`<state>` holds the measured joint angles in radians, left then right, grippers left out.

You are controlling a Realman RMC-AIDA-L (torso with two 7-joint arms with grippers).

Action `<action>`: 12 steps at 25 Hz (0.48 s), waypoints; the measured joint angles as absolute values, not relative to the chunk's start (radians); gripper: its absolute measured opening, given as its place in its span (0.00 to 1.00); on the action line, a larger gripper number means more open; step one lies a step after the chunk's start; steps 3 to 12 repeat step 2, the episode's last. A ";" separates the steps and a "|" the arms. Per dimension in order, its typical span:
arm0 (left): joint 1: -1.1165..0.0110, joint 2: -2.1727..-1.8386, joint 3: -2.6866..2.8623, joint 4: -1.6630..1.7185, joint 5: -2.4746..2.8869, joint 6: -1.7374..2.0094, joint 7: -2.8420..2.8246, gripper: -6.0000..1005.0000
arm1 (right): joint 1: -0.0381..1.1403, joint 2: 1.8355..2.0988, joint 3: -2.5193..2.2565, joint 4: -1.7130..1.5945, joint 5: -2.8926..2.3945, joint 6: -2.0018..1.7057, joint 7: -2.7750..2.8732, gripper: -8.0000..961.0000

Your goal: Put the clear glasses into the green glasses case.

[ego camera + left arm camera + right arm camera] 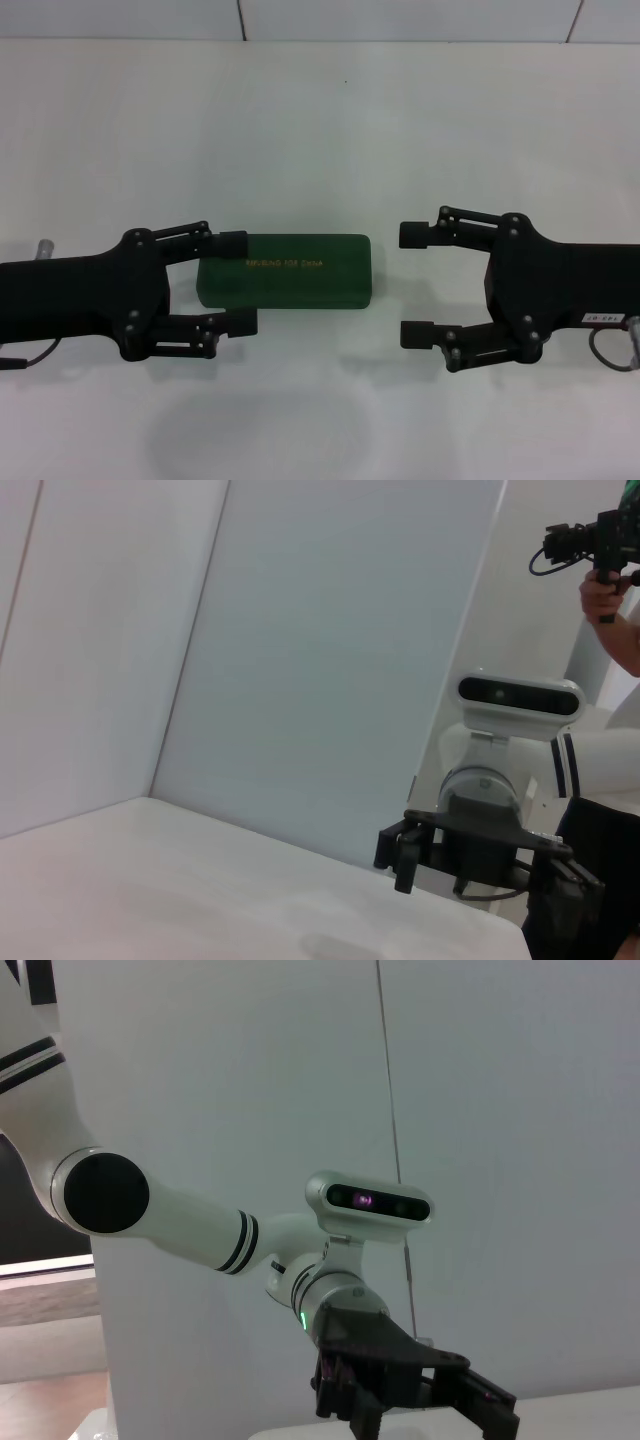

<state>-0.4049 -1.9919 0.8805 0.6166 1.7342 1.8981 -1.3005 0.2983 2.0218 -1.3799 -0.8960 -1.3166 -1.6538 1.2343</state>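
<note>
— Nearest the head camera, what do you see?

— Two black tools, one at each side of the white tabletop (320,120). From the picture's centre, the left tool (240,281) sits at about eight o'clock and the right tool (416,285) at about four o'clock. They point toward each other.

— How do their fingers stand?

— Both are spread wide, nothing between them. On each, one finger lies farther from the camera and one nearer.

— And the green glasses case (285,270)?

— It lies flat on the tabletop just below the picture's centre, lid closed, with small gold lettering on top. Its left end lies well below the left tool's fingers, the far finger over the case's far left corner, the near finger just in front of its near edge. They do not touch the case. The right tool is apart from the case, at three o'clock of it.

— The clear glasses?

— I cannot make them out.

— Anything in the wrist views?

— Each shows the opposite arm's tool against pale wall panels. The left wrist view also catches a person's hand (603,592) holding a camera (590,542) at two o'clock.
</note>
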 joint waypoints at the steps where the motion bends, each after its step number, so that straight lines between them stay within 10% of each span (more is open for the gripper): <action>1: -0.403 -1.992 0.880 0.617 1.734 1.898 -1.299 0.87 | 0.299 2.022 -1.380 -0.897 -1.316 -1.654 1.235 0.92; 12: -0.400 -1.993 0.880 0.616 1.734 1.898 -1.297 0.87 | 0.301 2.022 -1.380 -0.897 -1.316 -1.654 1.236 0.92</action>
